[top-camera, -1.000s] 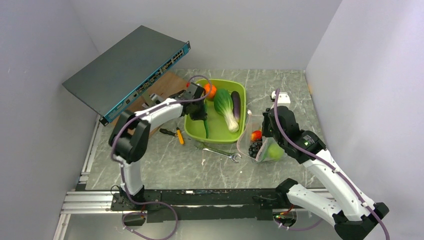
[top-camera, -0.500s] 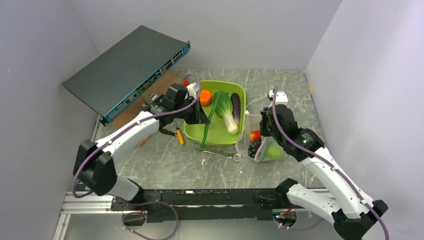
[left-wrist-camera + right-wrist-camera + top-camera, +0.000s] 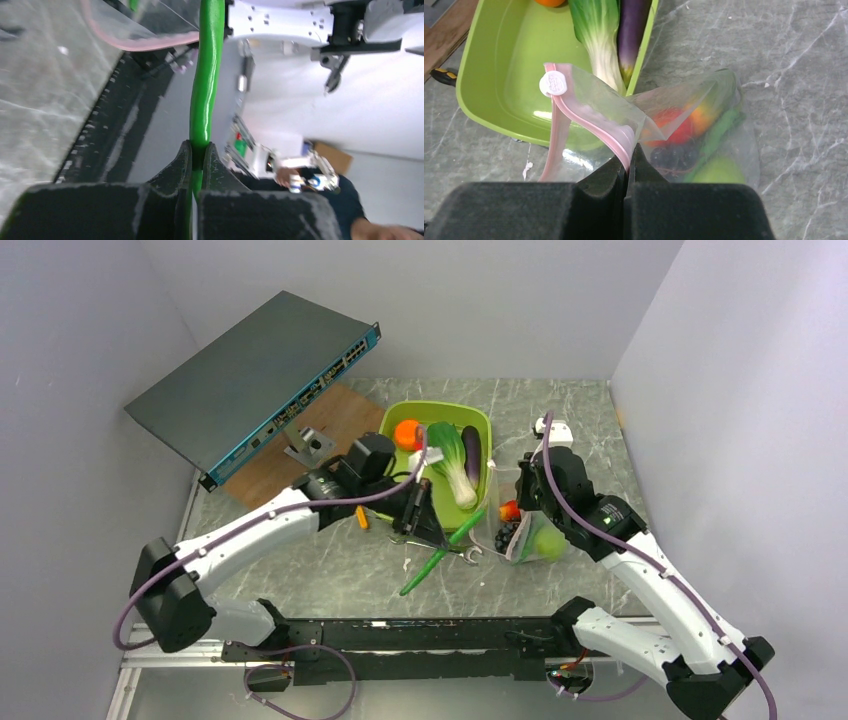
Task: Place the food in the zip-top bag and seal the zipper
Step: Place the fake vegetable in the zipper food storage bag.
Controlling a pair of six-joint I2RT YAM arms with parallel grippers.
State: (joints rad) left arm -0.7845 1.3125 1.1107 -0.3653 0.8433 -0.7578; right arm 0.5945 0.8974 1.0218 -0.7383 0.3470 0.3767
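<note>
My left gripper (image 3: pixel 424 520) (image 3: pixel 196 150) is shut on the long green cucumber (image 3: pixel 441 547) (image 3: pixel 207 75) and holds it slanted over the table, its upper end close to the bag's mouth. My right gripper (image 3: pixel 522 502) (image 3: pixel 628 159) is shut on the pink zipper (image 3: pixel 594 125) of the clear zip-top bag (image 3: pixel 520 538) (image 3: pixel 719 95), holding the mouth open. In the bag lie a red tomato (image 3: pixel 671 127), dark grapes (image 3: pixel 674 156) and a round green fruit (image 3: pixel 719 171). The orange (image 3: pixel 407 433), bok choy (image 3: pixel 450 455) and eggplant (image 3: pixel 471 450) lie in the tub.
The lime-green tub (image 3: pixel 482 425) (image 3: pixel 474 100) stands left of the bag. A silver wrench (image 3: pixel 458 553) and an orange-handled tool (image 3: pixel 362 519) lie in front of it. A tilted network switch (image 3: pixel 255 375), a wooden board (image 3: pixel 335 405) and a metal bracket (image 3: pixel 310 443) are at the back left.
My left gripper lifted the cucumber out of the tub and carried it forward and right, to the bag's mouth. My right gripper kept its hold on the bag's edge.
</note>
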